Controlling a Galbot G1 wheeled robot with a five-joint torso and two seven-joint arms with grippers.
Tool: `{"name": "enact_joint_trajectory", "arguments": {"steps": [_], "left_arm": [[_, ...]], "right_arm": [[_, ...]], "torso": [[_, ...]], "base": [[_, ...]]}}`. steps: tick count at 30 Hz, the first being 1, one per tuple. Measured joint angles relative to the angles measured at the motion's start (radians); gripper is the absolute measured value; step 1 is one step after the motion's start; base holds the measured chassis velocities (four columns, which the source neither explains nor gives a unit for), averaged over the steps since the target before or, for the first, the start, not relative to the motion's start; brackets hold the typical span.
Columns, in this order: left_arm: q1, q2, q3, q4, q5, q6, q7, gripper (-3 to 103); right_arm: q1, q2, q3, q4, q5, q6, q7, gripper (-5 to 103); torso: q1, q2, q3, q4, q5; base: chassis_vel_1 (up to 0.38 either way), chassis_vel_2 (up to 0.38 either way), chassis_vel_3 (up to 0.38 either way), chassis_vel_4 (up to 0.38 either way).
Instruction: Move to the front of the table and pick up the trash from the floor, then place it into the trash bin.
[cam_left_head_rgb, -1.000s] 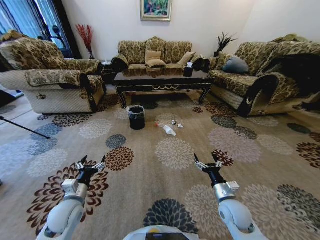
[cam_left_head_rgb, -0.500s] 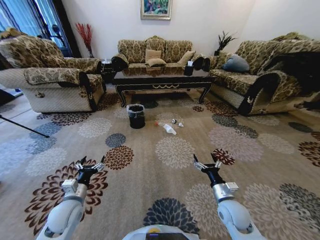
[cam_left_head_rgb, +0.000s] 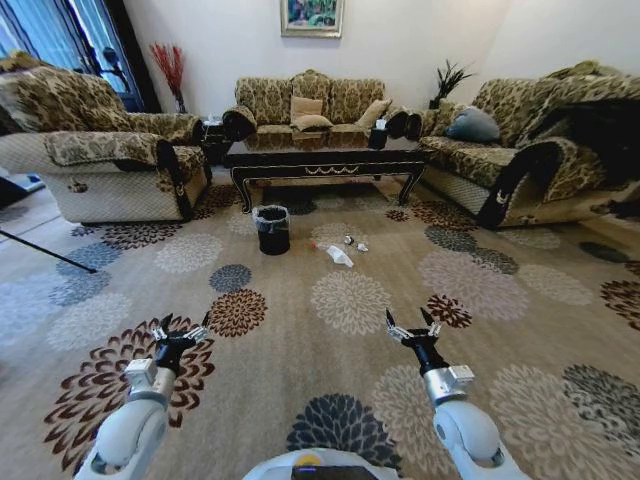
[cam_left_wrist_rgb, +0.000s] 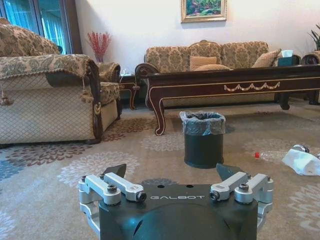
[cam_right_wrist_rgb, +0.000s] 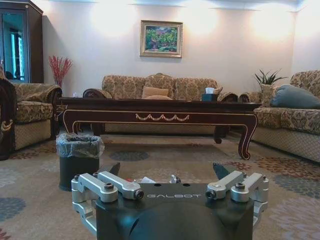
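Trash beside trash bin, well ahead of left claw and right claw (both wide open, empty)

The right tool, fingers spread, faces the table and trash bin.

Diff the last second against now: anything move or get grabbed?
Only the robot's viewpoint shifted slightly, a small creep of the base; the room itself did not rearrange. Nothing was grasped or released. The left gripper and right gripper stay open and empty, held low out front. The trash still lies on the floor beside the trash bin, in front of the table.
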Motion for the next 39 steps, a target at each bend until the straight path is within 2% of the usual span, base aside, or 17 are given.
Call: {"name": "enact_joint_trajectory", "arguments": {"steps": [6, 13, 16, 39], "left_arm": [[-0.003, -0.005, 0.01, 0.012, 0.006, -0.001, 0.0, 100], [-0.006, -0.007, 0.012, 0.007, 0.007, -0.002, -0.009, 100], [-0.004, -0.01, 0.006, 0.01, -0.002, -0.024, -0.024, 100], [0.001, -0.019, 0.002, 0.019, 0.01, -0.039, -0.014, 100]], "right_arm": [[-0.005, -0.001, 0.004, -0.001, 0.001, 0.008, 0.0, 100], [-0.007, -0.002, 0.004, 0.001, -0.001, 0.01, -0.004, 100], [-0.005, -0.001, 0.001, 0.001, -0.008, 0.01, -0.014, 100], [-0.017, -0.001, 0.002, 0.0, -0.029, 0.012, -0.028, 100]], "torso": [[-0.003, -0.008, -0.014, 0.0, 0.0], [-0.004, -0.008, -0.014, 0.0, 0.0], [-0.004, -0.008, -0.012, 0.0, 0.0], [-0.004, -0.008, -0.006, 0.0001, -0.0001]], "base": [[0.0, 0.0, 0.0, 0.0], [0.0, 0.0, 0.0, 0.0], [0.0, 0.0, 0.0, 0.0], [-0.021, 0.017, 0.021, -0.016]]}}
